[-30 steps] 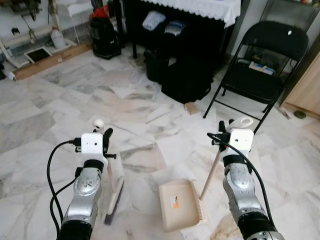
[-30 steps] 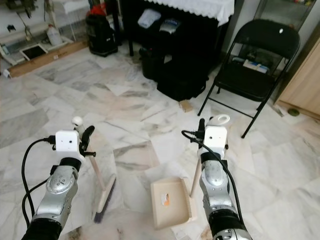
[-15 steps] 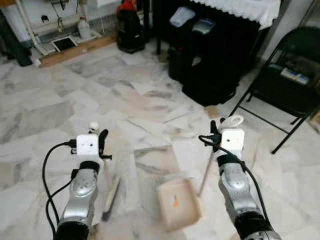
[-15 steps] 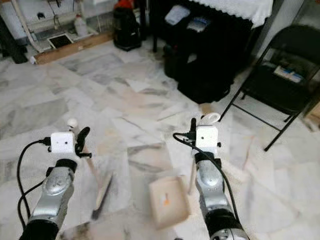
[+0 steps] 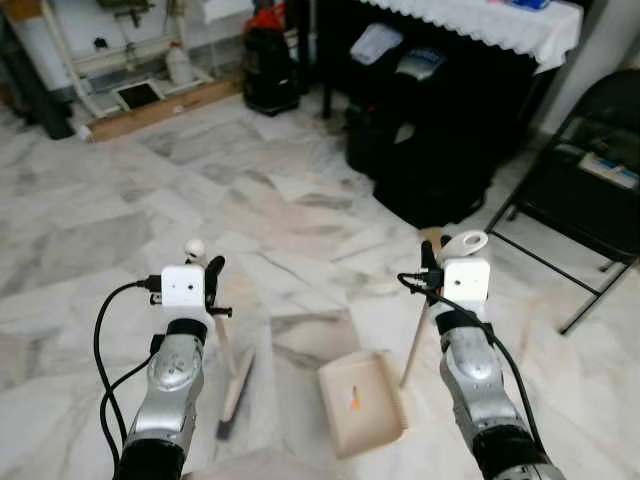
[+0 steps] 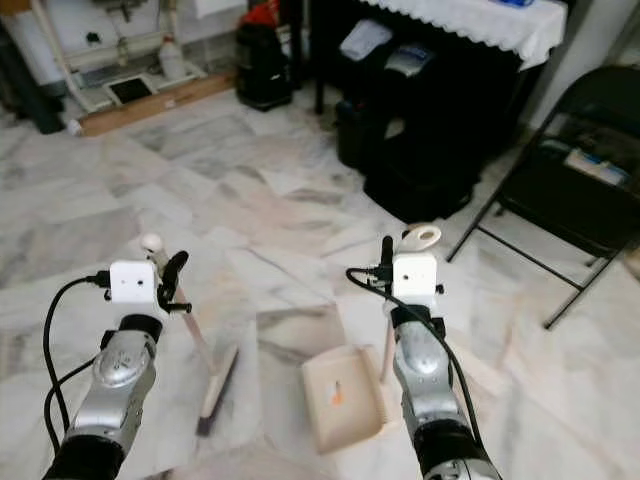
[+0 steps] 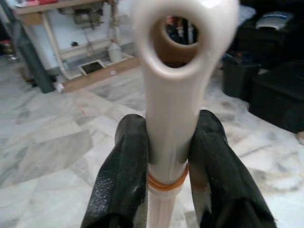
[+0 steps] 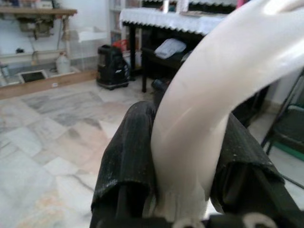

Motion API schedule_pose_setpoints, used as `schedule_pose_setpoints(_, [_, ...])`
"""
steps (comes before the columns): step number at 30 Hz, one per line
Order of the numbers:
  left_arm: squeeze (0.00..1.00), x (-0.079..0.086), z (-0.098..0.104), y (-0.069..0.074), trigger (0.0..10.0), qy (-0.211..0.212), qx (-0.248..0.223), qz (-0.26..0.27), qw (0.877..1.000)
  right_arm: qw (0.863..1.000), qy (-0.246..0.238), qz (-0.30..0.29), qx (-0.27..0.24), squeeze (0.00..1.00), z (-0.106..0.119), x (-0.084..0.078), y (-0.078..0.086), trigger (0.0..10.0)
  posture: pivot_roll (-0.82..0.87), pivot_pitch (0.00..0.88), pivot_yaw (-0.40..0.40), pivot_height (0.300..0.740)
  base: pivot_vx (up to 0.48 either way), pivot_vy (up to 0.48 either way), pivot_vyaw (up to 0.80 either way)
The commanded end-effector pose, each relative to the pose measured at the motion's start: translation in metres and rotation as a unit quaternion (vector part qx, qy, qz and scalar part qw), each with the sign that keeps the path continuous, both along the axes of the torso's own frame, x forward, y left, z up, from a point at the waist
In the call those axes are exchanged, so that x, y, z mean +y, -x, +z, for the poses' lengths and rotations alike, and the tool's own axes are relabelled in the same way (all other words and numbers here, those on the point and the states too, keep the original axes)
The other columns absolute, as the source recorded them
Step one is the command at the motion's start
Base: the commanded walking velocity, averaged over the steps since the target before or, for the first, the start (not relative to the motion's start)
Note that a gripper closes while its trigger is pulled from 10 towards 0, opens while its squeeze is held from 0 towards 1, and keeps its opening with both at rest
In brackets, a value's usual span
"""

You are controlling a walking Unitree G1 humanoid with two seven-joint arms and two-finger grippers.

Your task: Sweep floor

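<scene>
Broom (image 5: 232, 375) | left gripper (image 7: 166, 156) clamps handle | dustpan (image 5: 361, 402) | right gripper (image 8: 185, 156) clamps its handle, seemingly

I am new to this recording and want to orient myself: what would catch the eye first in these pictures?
First, the two silver arms in the foreground: the left gripper is shut on a broom whose brush rests on the marble floor, and the right gripper is shut on the long handle of a beige dustpan lying between them. Behind, a black folding chair stands on the right.
</scene>
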State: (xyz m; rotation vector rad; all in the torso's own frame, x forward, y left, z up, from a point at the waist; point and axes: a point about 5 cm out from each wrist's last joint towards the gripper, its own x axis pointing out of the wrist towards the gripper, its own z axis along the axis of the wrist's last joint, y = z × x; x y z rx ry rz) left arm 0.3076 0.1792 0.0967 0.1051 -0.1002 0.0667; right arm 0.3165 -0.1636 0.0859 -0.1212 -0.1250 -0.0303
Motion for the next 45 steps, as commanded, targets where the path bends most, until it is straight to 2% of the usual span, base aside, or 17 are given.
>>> schedule_pose_setpoints(1, [0.0, 0.004, 0.006, -0.001, 10.0, -0.005, -0.013, 0.005, 1.0, 1.0, 0.003, 0.005, -0.028, 0.0, 0.013, 0.0, -0.005, 10.0, -0.06, 0.063, -0.015, 0.74, 0.27, 0.0, 0.0])
schedule_pose_setpoints(9, [0.0, 0.003, 0.006, -0.002, 10.0, -0.004, -0.012, 0.004, 1.0, 1.0, 0.002, 0.003, -0.03, 0.0, 0.014, -0.001, -0.006, 10.0, -0.06, 0.061, -0.014, 0.74, 0.269, 0.0, 0.0])
schedule_pose_setpoints(16, [0.0, 0.002, 0.006, -0.002, 10.0, -0.004, -0.013, 0.003, 1.0, 0.999, 0.013, 0.018, -0.032, 0.0, 0.015, 0.004, -0.005, 10.0, -0.07, 0.048, -0.014, 0.74, 0.269, 0.0, 0.0])
schedule_pose_setpoints(34, [0.0, 0.002, 0.006, -0.002, 10.0, -0.004, -0.013, 0.006, 1.0, 0.998, 0.022, 0.041, -0.039, 0.0, 0.016, 0.01, -0.004, 10.0, -0.07, 0.048, -0.017, 0.74, 0.271, 0.0, 0.73])
schedule_pose_setpoints(45, [0.0, 0.003, 0.006, -0.003, 10.0, -0.003, -0.014, 0.007, 1.0, 0.998, 0.012, 0.044, -0.039, 0.0, 0.017, 0.011, -0.005, 10.0, -0.06, 0.056, -0.019, 0.74, 0.27, 0.0, 0.0])
